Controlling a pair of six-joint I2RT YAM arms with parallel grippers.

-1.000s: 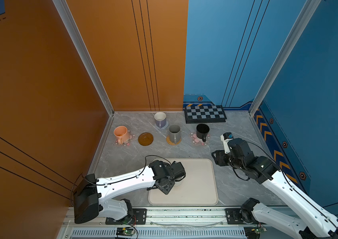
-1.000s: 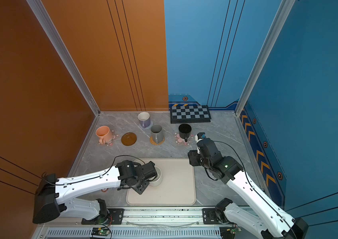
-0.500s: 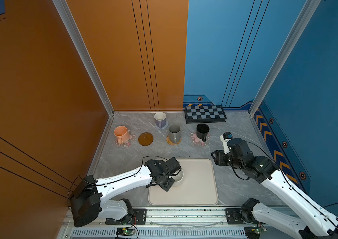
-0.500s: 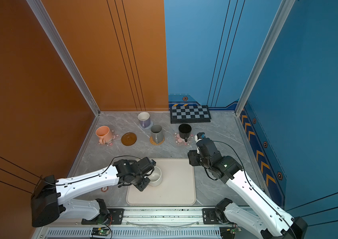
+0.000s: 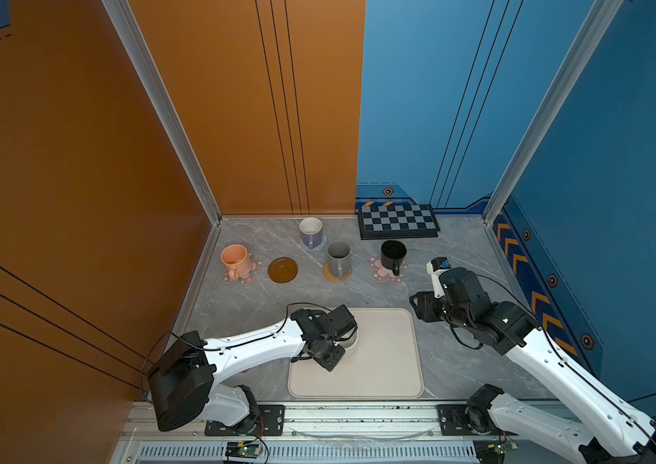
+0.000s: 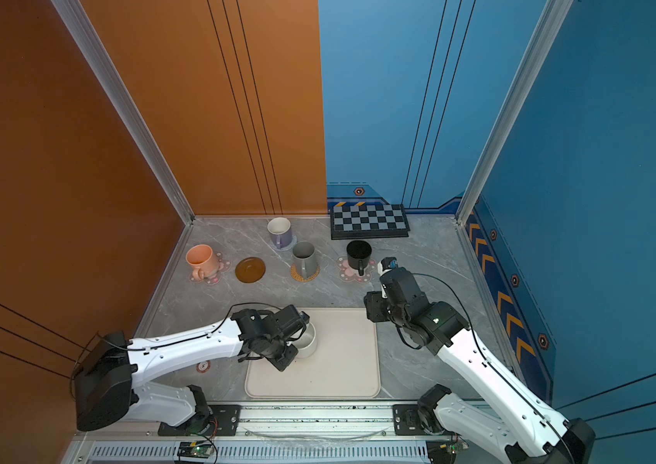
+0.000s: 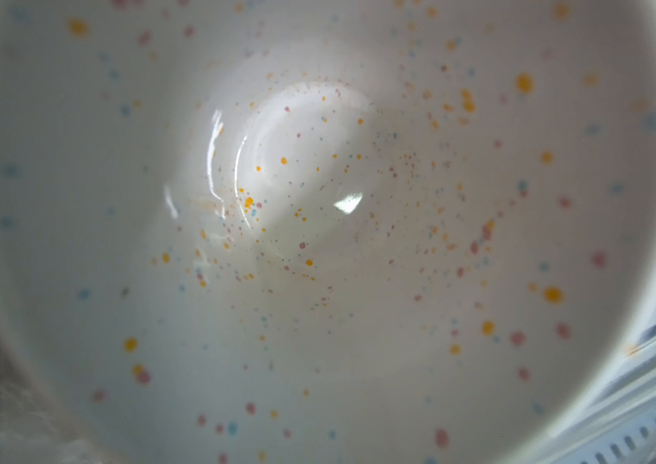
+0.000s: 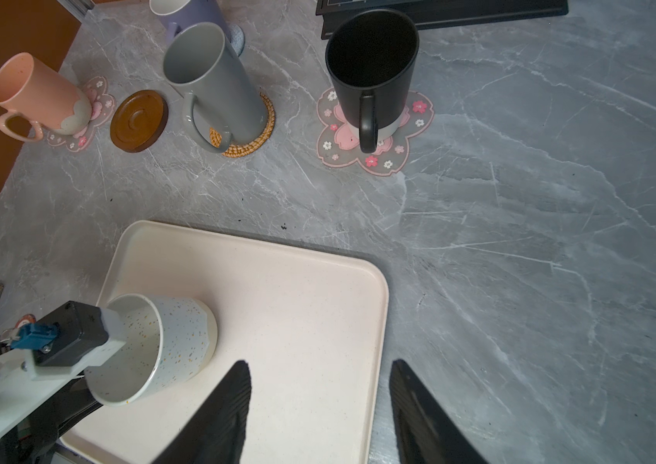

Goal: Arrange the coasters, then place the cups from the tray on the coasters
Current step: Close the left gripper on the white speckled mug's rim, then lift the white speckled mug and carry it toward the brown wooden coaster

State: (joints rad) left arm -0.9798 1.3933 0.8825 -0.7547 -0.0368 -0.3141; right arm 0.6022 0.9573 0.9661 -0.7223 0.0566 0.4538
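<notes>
**Right wrist view: four mugs seated, the speckled one left to carry**

Four of the five coasters carry a cup. The peach-orange mug stands on a pink-flower coaster. The grey mug is on the rattan coaster, and the black mug is on the second pink-flower coaster. The lavender mug sits on the grey-blue knitted coaster. All of them are on the desk, well beyond both sets of jaws. Between the peach-orange and grey mugs the brown ringed disc lies bare, the one place not yet filled.

The speckled white mug is the only cup on the cream tray, upright near the middle. The left jaws are clenched on its wall at the rim. The left wrist view looks straight down into its spotted inside. Its base appears to rest on the tray, so I judge the lift not yet begun. The right jaws stand released with nothing between them, over the tray's edge and well apart from the mug.

By my reckoning, what is left is to raise the mug clear of the low rim, carry it ahead of the left jaws to the brown disc, and set it down without knocking its neighbours.
</notes>
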